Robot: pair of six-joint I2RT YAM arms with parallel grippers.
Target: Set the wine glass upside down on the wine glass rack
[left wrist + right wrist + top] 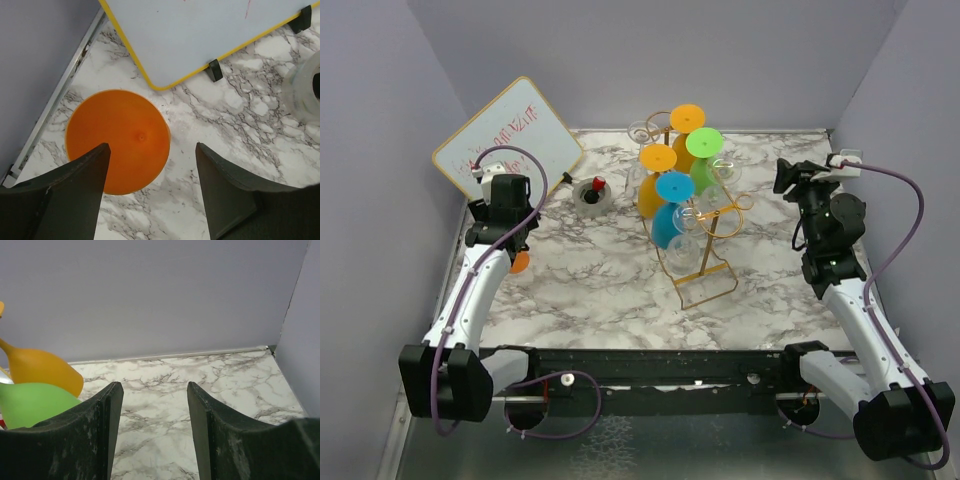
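L gripper (151, 146) hovering over 1 orange wine glass (120, 135), jaws standing spread, pinching nothing. Glass sitting at table (590, 290) 9 o'clock, well apart from wine glass rack (704, 250). Rack carrying 4 coloured glasses (674, 186): 2 orange, 1 green, 1 blue. R gripper (153, 386) at 3 o'clock, spread, empty.

A tall gold-coloured thin wire wine glass rack (703, 255) stands upright mid-worktop (600, 280), its rectangular base nearest, with coloured and clear glasses (675, 187) hanging upside down. Well apart, at the left edge, an orange wine glass (117, 141) shows only its round foot.
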